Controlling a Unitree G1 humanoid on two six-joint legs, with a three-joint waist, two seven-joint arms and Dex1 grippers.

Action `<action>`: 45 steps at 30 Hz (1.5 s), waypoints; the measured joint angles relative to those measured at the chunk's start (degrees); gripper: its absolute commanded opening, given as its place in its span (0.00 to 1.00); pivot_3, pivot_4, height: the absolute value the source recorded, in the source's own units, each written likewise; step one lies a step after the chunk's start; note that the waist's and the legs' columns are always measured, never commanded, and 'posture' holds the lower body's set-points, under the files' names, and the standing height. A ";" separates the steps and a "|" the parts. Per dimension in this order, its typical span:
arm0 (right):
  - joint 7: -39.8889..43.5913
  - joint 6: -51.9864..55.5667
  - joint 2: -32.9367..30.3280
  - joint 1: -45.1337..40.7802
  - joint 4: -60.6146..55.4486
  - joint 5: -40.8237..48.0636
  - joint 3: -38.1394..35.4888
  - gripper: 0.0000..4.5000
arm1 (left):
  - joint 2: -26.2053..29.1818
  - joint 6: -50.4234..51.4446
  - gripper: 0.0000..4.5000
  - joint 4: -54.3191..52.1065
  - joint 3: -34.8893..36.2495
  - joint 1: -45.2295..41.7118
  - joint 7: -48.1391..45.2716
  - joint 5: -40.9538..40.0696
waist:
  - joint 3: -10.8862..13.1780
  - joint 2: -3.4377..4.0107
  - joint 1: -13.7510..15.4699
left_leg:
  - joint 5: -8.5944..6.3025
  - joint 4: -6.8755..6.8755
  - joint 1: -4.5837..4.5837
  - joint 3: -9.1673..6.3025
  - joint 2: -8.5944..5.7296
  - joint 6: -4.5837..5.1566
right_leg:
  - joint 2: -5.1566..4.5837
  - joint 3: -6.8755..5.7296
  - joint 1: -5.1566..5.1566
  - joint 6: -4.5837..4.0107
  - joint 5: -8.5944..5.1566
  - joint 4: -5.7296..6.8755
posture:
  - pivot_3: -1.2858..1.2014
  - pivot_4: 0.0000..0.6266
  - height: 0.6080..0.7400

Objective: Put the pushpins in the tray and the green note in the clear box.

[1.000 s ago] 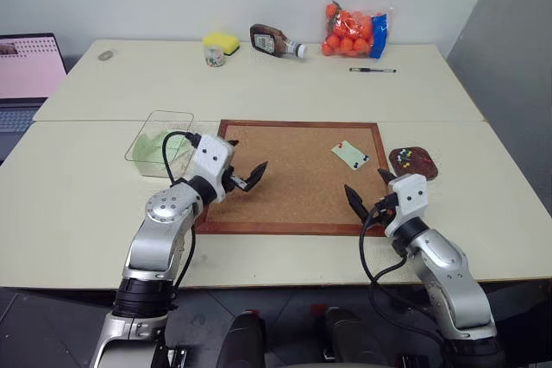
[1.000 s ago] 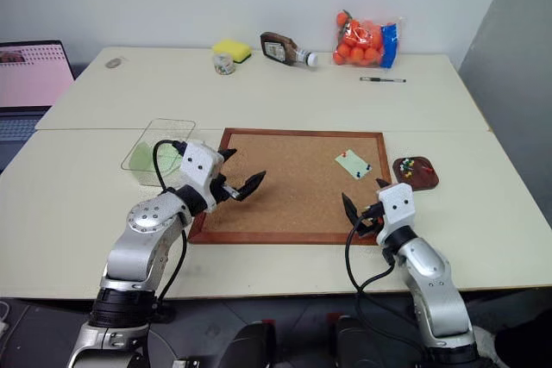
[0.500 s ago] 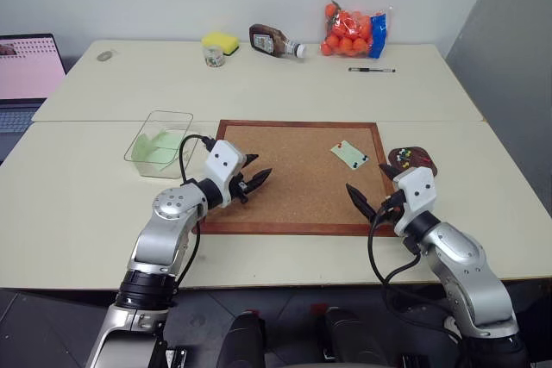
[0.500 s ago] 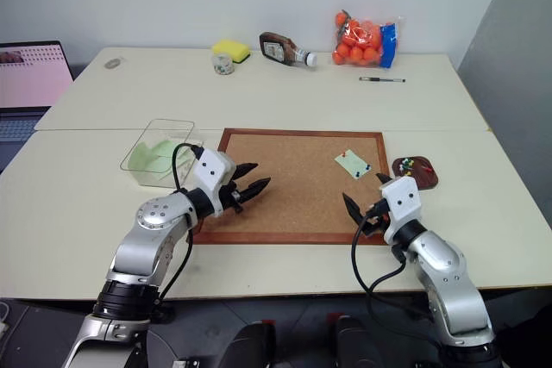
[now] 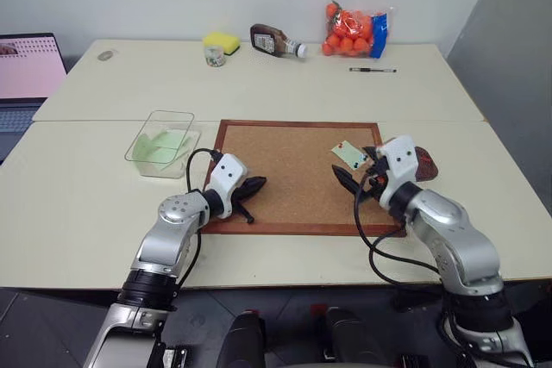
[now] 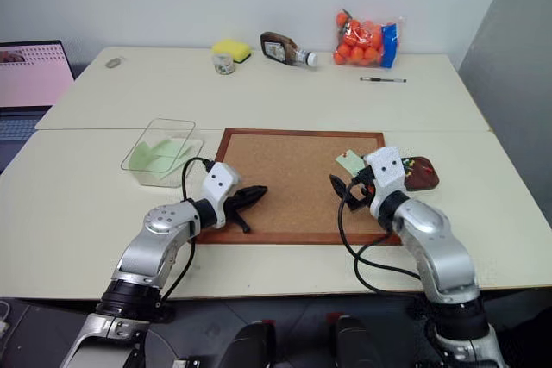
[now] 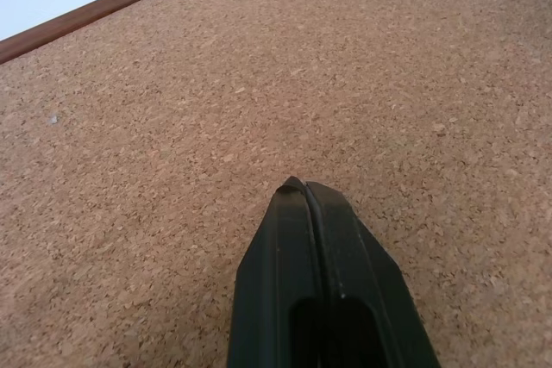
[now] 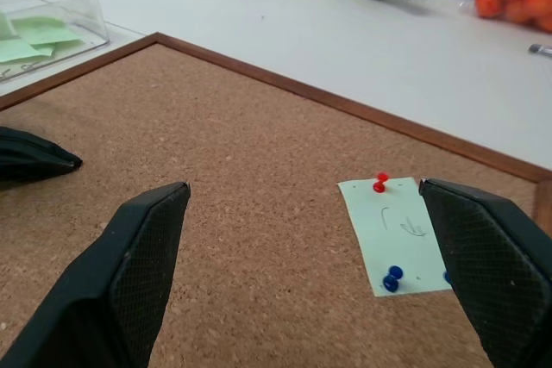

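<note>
Left gripper (image 5: 253,185) fingers have closed, dropping toward the cork board (image 5: 293,170); right gripper (image 6: 343,185) advanced to the green note (image 8: 392,234).

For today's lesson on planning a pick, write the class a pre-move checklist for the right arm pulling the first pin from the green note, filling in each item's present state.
1. Right gripper open: ok, fingers spread wide.
2. Green note lying flat on the cork board: ok.
3. Pushpins located: ok, red pushpin at one corner, blue pushpin at another; a further one at the edge, cannot tell.
4. Gripper lined up on a pin: not ok, the note sits off toward one finger.
5. Left gripper out of the way: ok, shut, low over bare cork.
6. Tray free to receive: cannot tell, partly hidden behind the right arm.
</note>
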 measured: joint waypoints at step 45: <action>-5.58 -17.28 7.71 -22.59 48.89 -8.16 -1.35 0.00 | 0.99 0.91 0.00 -4.37 -1.41 2.20 1.40 1.87 | 0.00 0.03 -0.11 | 0.00 -0.06 0.00 0.09 0.01 0.01 | -0.02 0.04 -0.02 -0.28 0.16 -0.01 | 0.52 0.24 1.00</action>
